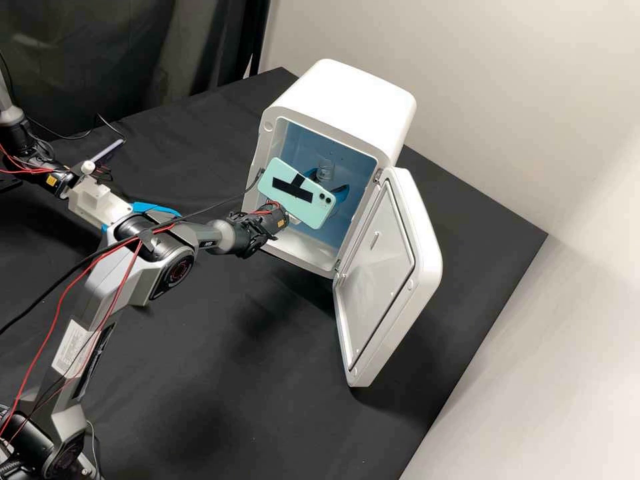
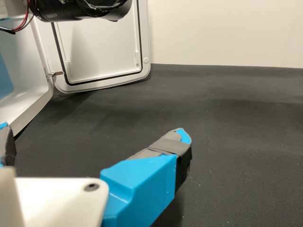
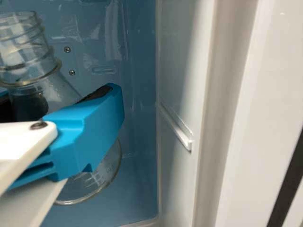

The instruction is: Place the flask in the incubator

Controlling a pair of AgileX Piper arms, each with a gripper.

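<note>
**Blue fingers (image 3: 87, 127) clasp a glass flask (image 3: 28, 52) inside the incubator (image 1: 347, 100)**

Right gripper (image 3: 59, 97) is clenched on the flask just below its threaded neck, where the cone starts to widen. One finger crosses the shoulder. The flask is clear glass and conical, with a broad round base below the gripper. By my judgement it is light, rigid, slick and breakable. The narrow part under the neck looks the sound place to hold, and the set-down wants to be gentle. Whether the base touches the floor beneath, I cannot tell.

Smooth pale-blue inner walls surround the gripper, with a moulded ledge (image 3: 175, 127) just beside it. A white plastic door (image 1: 393, 267) hangs open to one side. Left gripper (image 2: 93, 135) lies released, well apart from the flask, low over the matte black desk (image 2: 227, 118).
</note>
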